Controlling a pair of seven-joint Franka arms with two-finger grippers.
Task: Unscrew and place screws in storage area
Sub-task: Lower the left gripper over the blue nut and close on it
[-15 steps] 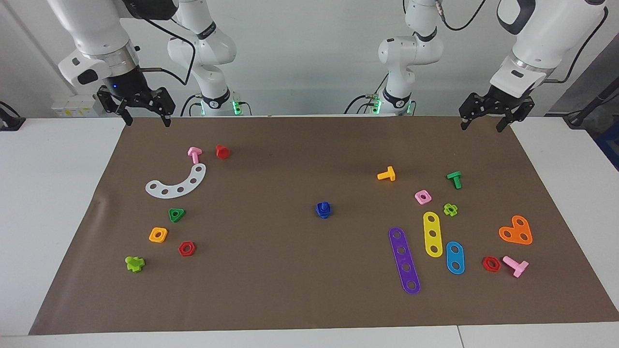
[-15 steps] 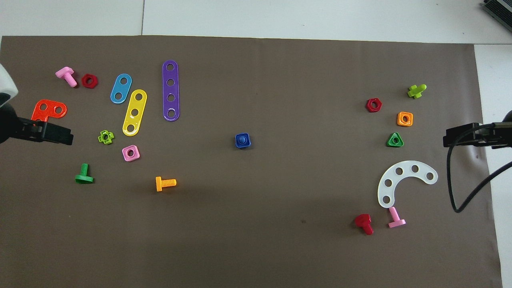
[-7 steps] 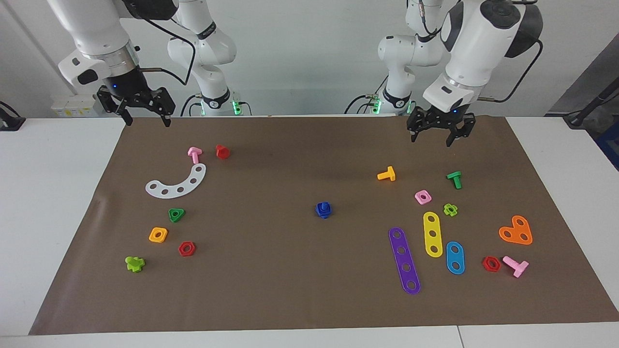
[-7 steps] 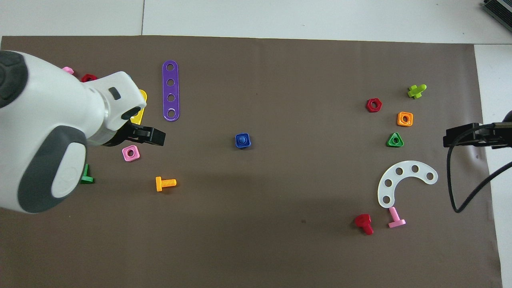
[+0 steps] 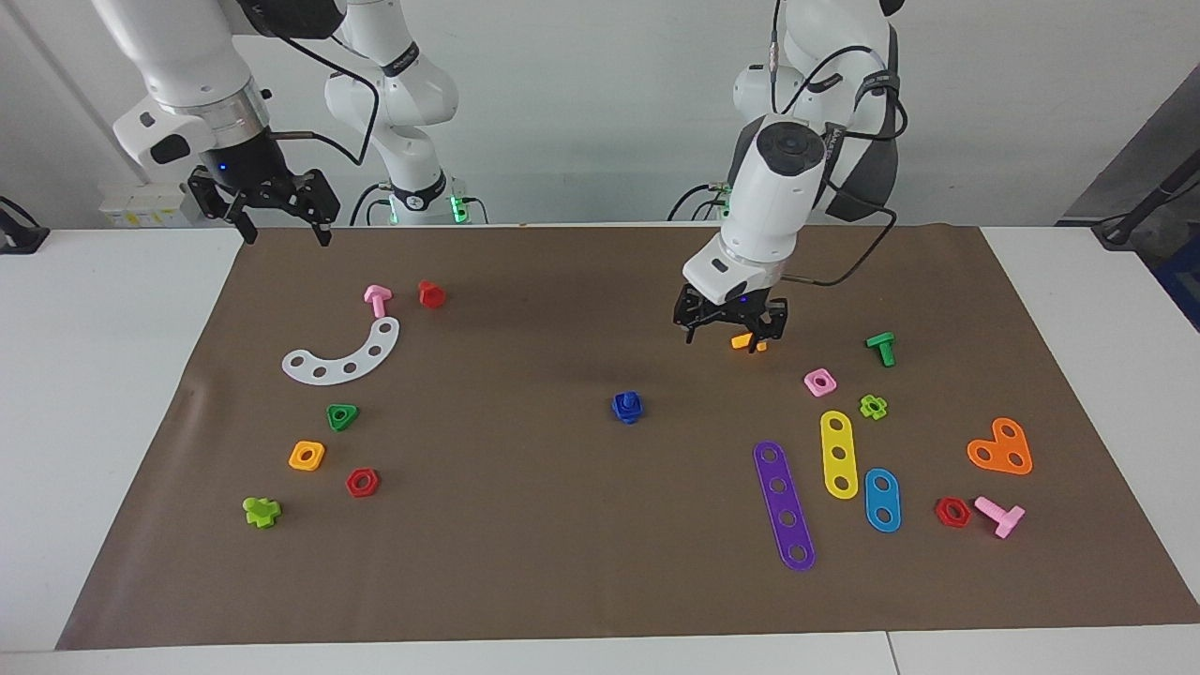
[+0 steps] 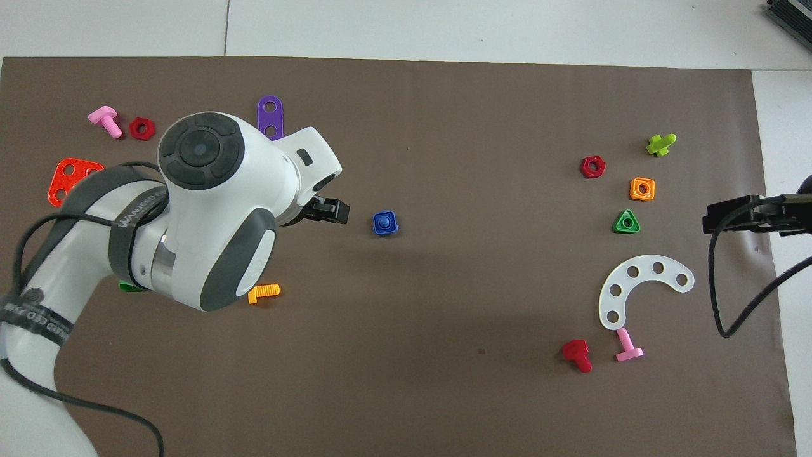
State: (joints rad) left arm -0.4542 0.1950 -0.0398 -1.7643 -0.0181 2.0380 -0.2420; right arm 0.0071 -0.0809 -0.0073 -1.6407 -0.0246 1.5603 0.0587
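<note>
Left gripper (image 5: 730, 336) spread, empty, over mid-mat; right gripper (image 5: 276, 217) spread, waiting. Blue screw (image 5: 626, 407) untouched; unscrewing and storing remain.

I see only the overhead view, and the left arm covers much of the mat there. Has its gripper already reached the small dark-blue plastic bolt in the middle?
Observer: No. In the facing view the left gripper hangs open and empty in the air, beside the orange plastic T-shaped bolt, well clear of the dark-blue plastic bolt.
Operator: What does the arm hide from me?
Observer: A pink square plastic nut, a light-green cross-shaped plastic nut, a yellow holed plastic strip and a light-blue holed plastic strip, all lying on the mat.
Operator: And the right gripper? I see only its tip.
Observer: The right gripper waits open and empty, raised over the mat's right edge in the overhead view.
</note>
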